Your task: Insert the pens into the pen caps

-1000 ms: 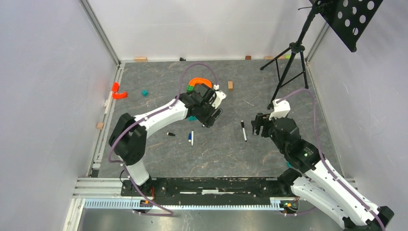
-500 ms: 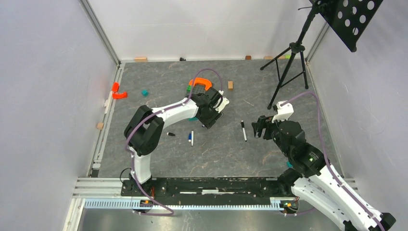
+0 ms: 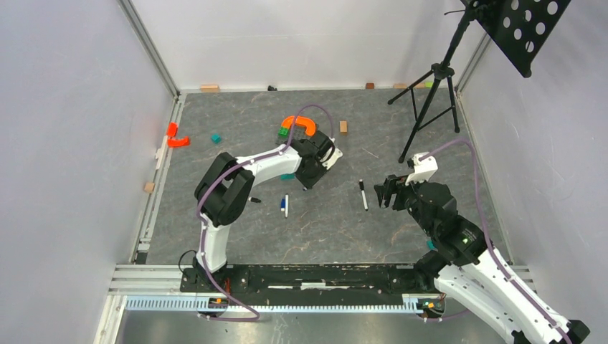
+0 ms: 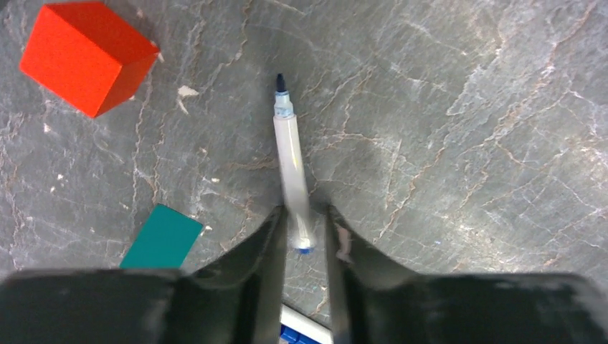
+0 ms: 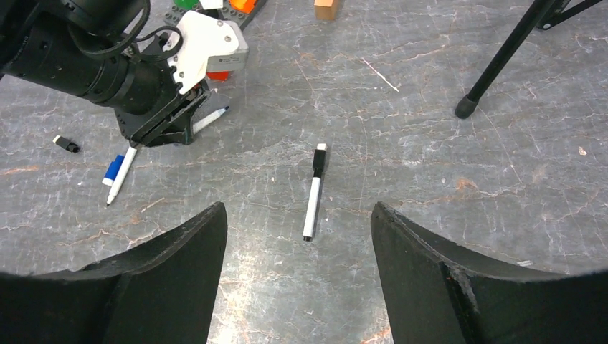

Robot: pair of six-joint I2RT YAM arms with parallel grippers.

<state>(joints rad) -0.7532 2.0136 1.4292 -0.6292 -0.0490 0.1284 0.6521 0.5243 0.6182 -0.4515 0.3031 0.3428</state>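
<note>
A white pen (image 4: 290, 154) with a dark tip lies on the grey floor. Its rear end sits between the fingers of my left gripper (image 4: 305, 228). The jaws stand narrow around it, with a slim gap still showing on the right side. The same pen (image 5: 211, 118) pokes out from under that gripper. A second pen (image 5: 120, 175) lies beside a blue cap (image 5: 112, 170), and a black cap (image 5: 66, 144) rests to their left. A third pen (image 5: 313, 190), black at its far end, lies ahead of my right gripper (image 5: 297, 209), which is open and empty.
A red block (image 4: 87, 56) and a teal block (image 4: 162, 236) lie left of the left gripper. An orange curved piece (image 3: 297, 123), a green brick (image 3: 285, 131) and a wooden block (image 3: 343, 127) sit behind it. A black tripod (image 3: 430, 93) stands at the back right.
The left arm has folded in, its elbow swinging right, while its jaws narrowed around the pen's rear end. The right arm shifted slightly and its gripper stayed open.
</note>
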